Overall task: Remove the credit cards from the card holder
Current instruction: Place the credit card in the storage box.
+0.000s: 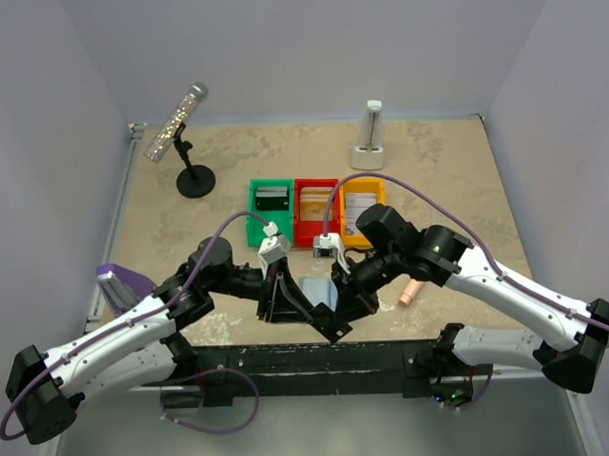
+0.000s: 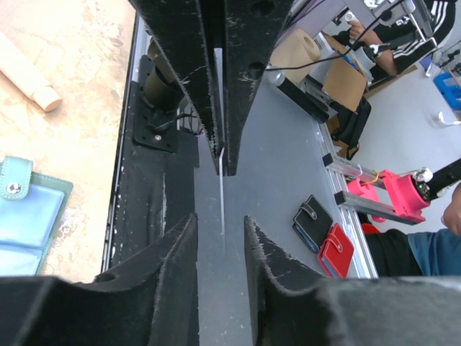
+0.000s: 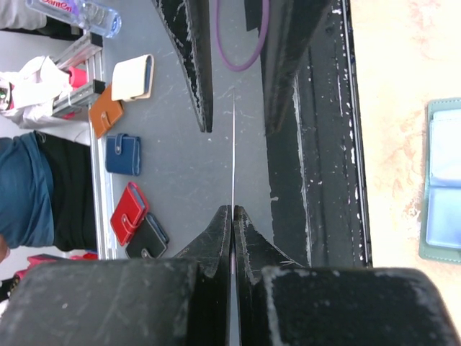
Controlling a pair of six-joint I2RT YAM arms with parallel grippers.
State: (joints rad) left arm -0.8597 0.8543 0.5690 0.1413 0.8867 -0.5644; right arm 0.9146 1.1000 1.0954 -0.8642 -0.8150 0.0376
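The card holder (image 1: 317, 288) lies open on the table, pale blue-grey with clear pockets; it also shows in the left wrist view (image 2: 29, 216) and the right wrist view (image 3: 443, 180). My right gripper (image 3: 232, 210) is shut on a credit card (image 3: 233, 158), seen edge-on as a thin pale line, held over the table's black front edge. My left gripper (image 2: 220, 231) is open, facing the right one. The card's free end (image 2: 221, 194) reaches between its fingers without being pinched. In the top view both grippers meet just in front of the holder. The holder's other cards cannot be made out.
Green (image 1: 272, 211), red (image 1: 316, 210) and yellow (image 1: 362, 204) bins stand behind the holder. A tan cylinder (image 1: 411, 292) lies to the right. A microphone stand (image 1: 187, 157) and a white upright object (image 1: 369, 136) are at the back. A black strip (image 1: 289, 357) lines the front edge.
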